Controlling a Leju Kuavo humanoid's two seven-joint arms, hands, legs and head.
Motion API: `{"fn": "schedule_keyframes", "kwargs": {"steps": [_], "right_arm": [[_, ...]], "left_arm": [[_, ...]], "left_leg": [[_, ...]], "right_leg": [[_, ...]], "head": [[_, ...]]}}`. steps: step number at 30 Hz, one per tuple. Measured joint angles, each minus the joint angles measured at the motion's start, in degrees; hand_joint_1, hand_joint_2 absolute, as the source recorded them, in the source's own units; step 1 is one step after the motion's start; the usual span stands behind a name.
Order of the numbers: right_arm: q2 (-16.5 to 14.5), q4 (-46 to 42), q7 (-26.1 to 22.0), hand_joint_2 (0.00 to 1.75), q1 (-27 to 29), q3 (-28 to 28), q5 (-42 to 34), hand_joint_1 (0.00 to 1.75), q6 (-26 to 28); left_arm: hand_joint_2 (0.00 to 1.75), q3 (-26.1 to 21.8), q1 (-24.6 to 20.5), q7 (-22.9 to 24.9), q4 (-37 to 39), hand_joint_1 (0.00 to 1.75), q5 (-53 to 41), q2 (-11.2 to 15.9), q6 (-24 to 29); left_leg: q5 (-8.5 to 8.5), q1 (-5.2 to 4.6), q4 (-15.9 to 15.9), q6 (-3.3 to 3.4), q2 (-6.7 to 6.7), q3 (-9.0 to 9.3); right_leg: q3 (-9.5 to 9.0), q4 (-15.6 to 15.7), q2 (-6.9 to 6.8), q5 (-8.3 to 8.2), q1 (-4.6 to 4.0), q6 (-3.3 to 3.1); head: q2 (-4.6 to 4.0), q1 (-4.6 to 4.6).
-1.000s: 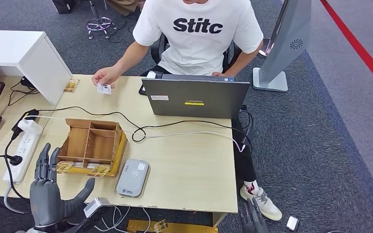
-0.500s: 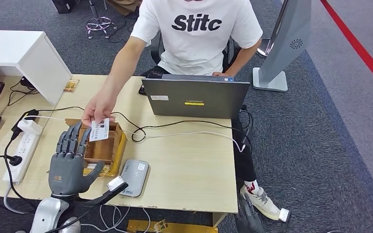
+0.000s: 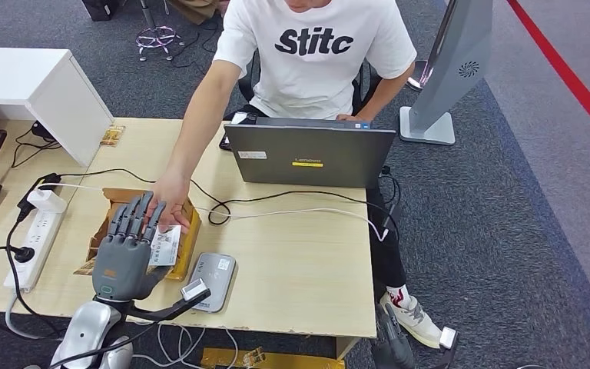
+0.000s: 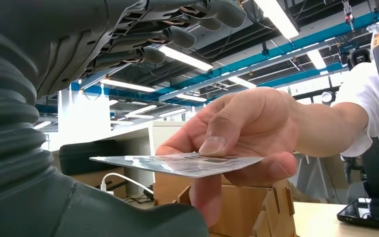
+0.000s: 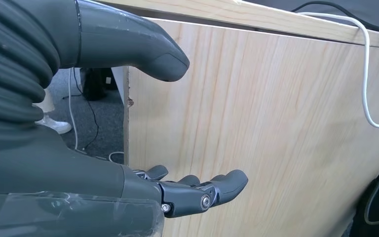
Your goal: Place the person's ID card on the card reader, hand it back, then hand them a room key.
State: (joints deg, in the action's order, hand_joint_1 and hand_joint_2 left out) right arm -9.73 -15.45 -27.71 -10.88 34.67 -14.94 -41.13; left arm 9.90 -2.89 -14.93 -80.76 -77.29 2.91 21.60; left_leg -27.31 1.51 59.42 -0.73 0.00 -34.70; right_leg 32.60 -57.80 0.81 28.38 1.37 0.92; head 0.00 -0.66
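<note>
ID card (image 3: 166, 243), a thin white plastic rectangle with printed text, sits pinched flat between the thumb and fingers of the person's hand (image 3: 170, 209), which reaches from the far side of the pale wooden worktop (image 3: 299, 254) down to the near left, over the open brown wooden compartment box (image 3: 127, 201). It is offered edge-on and level, which looks meant to let the robot's grey left hand (image 3: 125, 250) slide around it. That hand is raised with its dark fingers (image 3: 134, 215) spread and extended above the card and its thick thumb below; the left wrist view shows the card (image 4: 177, 163) lying between them with clear gaps either side, so the fingers are wide apart and I judge they have hold of nothing yet, the person's hand (image 4: 242, 133) alone carrying the card. The flat grey rounded card reader (image 3: 210, 281) lies just right of the box near the worktop's near edge, close beside the handover so the card has a short trip. The right hand (image 5: 197, 190) hangs low beside the worktop's side panel, fingers loosely extended and empty, out of the way. A grey laptop (image 3: 309, 157) stands at the far side before the person.
</note>
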Motion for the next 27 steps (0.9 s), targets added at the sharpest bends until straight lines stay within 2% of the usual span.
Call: {"fn": "schedule_keyframes", "kwargs": {"steps": [4,8,27], "right_arm": [[0.00,0.00,0.00,1.75,0.00,0.00,-0.01,0.00,-0.01],[0.00,0.00,0.00,1.75,0.01,0.00,-0.03,0.00,0.03],[0.00,0.00,-0.09,1.75,0.01,0.00,-0.16,0.00,0.89]], "left_arm": [[1.75,0.19,-0.04,0.00,0.00,0.00,-0.01,0.06,0.09],[1.75,0.43,-0.05,0.00,0.00,1.75,-0.14,0.18,0.18],[1.75,0.77,-0.04,0.08,-0.02,1.75,-0.57,0.40,2.01]], "left_leg": [[0.00,0.00,0.00,0.00,0.00,0.00],[0.00,0.00,0.00,0.00,0.00,0.00],[0.00,0.00,0.00,0.00,0.00,0.00]], "right_leg": [[0.00,0.00,0.00,0.00,0.00,0.00],[0.00,0.00,0.00,0.00,0.00,0.00],[0.00,0.00,0.00,0.00,0.00,0.00]], "head": [[0.00,0.01],[0.00,0.01],[0.00,0.01]]}}
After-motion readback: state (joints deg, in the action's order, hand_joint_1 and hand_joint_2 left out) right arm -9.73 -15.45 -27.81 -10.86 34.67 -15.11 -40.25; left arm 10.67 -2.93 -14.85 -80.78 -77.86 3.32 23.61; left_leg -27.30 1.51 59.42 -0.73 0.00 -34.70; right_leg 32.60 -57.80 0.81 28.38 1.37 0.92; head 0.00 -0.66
